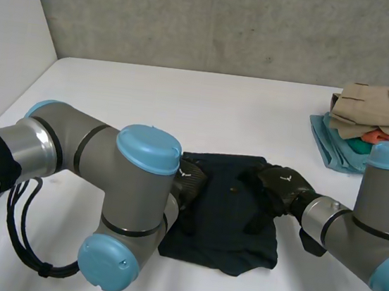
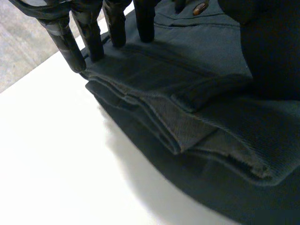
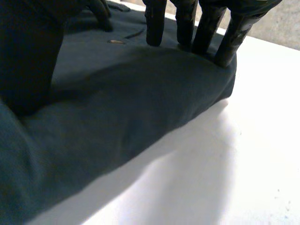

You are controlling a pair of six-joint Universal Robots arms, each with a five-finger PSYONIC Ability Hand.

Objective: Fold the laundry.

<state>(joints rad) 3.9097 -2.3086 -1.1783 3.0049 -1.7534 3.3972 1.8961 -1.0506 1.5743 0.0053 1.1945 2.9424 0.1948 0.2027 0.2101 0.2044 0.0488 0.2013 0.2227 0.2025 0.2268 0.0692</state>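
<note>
A dark navy garment (image 1: 232, 217) lies folded into a compact rectangle at the table's near middle. My left hand (image 1: 191, 182) rests on its left edge, fingers (image 2: 89, 35) straight and pressing down on the stacked folds (image 2: 187, 126). On the garment's right part lies my right hand (image 1: 274, 187), its straight fingers (image 3: 206, 28) pushing on the cloth (image 3: 122, 117) near a small button (image 3: 116, 42). Both hands are open and neither pinches the fabric.
A pile of folded clothes (image 1: 370, 128), tan on top over orange and teal, sits at the table's far right. The white table (image 1: 185, 109) runs back to a grey wall. My left arm's wrist (image 1: 129, 215) covers part of the garment's left side.
</note>
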